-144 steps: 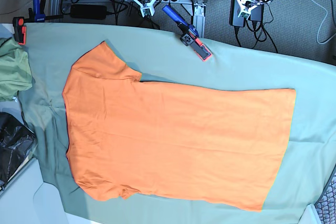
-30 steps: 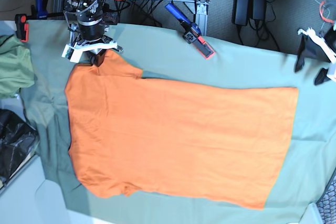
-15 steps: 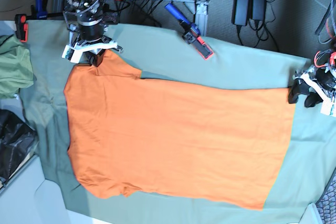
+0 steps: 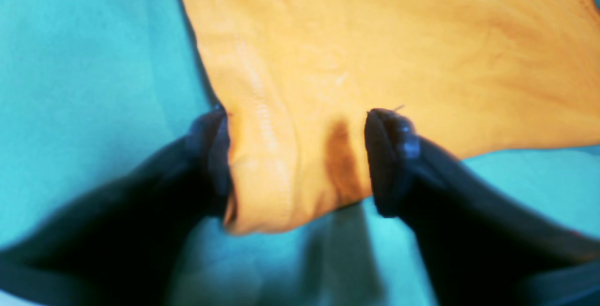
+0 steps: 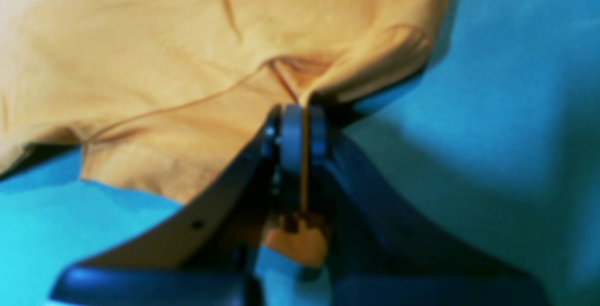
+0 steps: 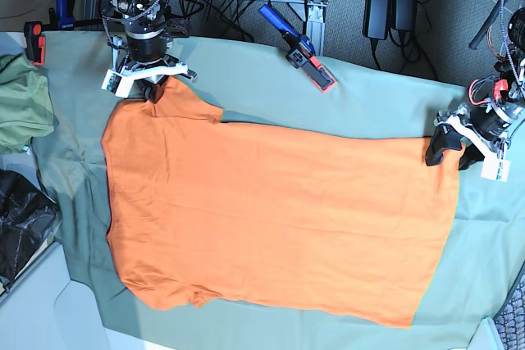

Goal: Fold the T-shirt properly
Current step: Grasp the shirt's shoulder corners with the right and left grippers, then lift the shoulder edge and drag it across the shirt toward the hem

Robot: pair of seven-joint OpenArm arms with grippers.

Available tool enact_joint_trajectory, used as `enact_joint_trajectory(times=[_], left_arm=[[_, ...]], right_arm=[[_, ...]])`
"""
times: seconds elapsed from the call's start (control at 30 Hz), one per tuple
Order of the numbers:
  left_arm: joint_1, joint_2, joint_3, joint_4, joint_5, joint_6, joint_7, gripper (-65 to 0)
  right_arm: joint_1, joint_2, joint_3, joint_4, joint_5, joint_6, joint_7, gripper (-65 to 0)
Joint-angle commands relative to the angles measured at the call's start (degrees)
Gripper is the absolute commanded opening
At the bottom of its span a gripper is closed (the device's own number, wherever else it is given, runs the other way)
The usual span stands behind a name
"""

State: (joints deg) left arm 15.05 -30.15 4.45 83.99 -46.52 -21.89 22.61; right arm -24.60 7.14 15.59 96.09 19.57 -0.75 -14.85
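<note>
The orange T-shirt (image 6: 279,219) lies flat on the sage green cloth (image 6: 369,104), neck end to the left and hem to the right. In the base view my right gripper (image 6: 152,88) is at the upper sleeve tip. The right wrist view shows the right gripper (image 5: 302,132) shut on a pinched fold of sleeve fabric. My left gripper (image 6: 451,152) is at the hem's far corner. In the left wrist view the left gripper (image 4: 300,156) is open, its dark fingers (image 4: 211,156) standing on either side of the T-shirt's hem corner (image 4: 262,175).
A blue and red clamp (image 6: 299,51) lies on the cloth beyond the shirt. An olive-green bunched garment (image 6: 20,108) and a black bag (image 6: 20,235) sit at the left edge. Another red clamp (image 6: 33,43) grips the far left corner. Power bricks (image 6: 390,6) and cables lie behind the table.
The left gripper has come in from the right edge to the hem corner, which now lies between its fingers. The right gripper stays shut on the sleeve.
</note>
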Motion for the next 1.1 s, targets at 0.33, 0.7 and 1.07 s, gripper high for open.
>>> enact_joint_trajectory(times=[0.33,0.7,1.07], left_arm=[[0.5,-1.8,0.3,0.1,1.3,-0.2,3.8,-65.0],[1.6,-9.2,0.3,6.4,-8.7,-13.1,9.4,-65.0],[3.2,-11.0,-3.2,12.4,-13.0,-16.8,10.7,-65.0]], right_arm=[[0.0,0.5,0.1,0.9,-0.8,-0.8,0.8,-65.0],[-5.7,3.2,1.8,4.4,-2.6,-0.3,-2.4,-65.0],[-13.9,5.6,10.6,15.1,4.9,3.6,-4.5,-65.0]])
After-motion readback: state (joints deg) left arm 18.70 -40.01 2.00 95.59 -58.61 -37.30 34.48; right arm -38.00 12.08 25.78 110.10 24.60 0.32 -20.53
